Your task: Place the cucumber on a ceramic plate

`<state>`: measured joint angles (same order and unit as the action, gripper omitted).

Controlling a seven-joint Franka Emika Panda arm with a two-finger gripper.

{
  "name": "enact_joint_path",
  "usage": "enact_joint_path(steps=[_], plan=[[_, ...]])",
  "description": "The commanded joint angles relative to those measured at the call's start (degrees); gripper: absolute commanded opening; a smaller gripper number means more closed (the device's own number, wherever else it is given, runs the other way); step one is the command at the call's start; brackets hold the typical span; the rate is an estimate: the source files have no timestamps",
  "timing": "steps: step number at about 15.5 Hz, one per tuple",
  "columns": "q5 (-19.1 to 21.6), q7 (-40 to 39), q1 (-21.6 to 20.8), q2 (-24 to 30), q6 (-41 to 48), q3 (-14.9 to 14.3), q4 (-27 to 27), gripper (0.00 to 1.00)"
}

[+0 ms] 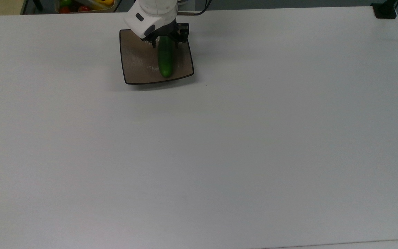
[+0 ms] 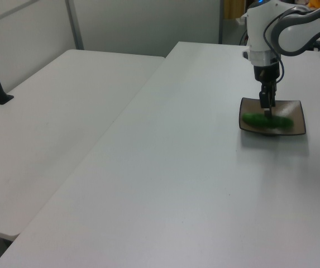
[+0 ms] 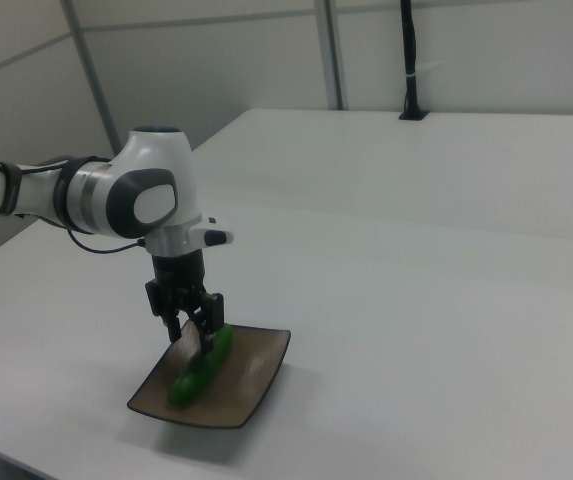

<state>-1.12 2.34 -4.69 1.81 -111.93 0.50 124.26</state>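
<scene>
The dark green cucumber (image 1: 165, 60) lies flat on the square brown ceramic plate (image 1: 136, 65), right of the plate's middle in the top view. My gripper (image 1: 165, 40) hangs over the cucumber's far end, open, a finger on each side of it. In the left view the cucumber (image 2: 267, 120) rests lengthwise in the plate (image 2: 296, 111) with the gripper (image 2: 267, 109) just above it. From the right view, the gripper (image 3: 194, 335) stands over the cucumber (image 3: 201, 370) on the plate (image 3: 261, 375), its fingers apart.
The plate sits near the white table's far edge in the top view. A bin of coloured fruit (image 1: 85, 5) stands beyond that edge. A black clamp (image 1: 385, 10) sits at the far right corner. A second white table (image 2: 48, 123) adjoins on the left view's left.
</scene>
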Motion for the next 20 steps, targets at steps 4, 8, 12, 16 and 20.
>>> enact_joint_path(steps=[4,8,12,16,20], plan=[[1.0,-1.0,0.0,3.7,6.8,0.2,-5.4,1.0],[1.0,-0.5,0.0,3.6,13.1,0.2,-14.9,1.0],[1.1,3.1,-0.2,3.6,18.7,0.4,-24.0,1.0],[1.2,11.6,-0.2,3.6,20.0,0.7,-29.3,1.0],[2.1,13.2,-0.1,3.6,20.8,0.8,-30.0,1.0]])
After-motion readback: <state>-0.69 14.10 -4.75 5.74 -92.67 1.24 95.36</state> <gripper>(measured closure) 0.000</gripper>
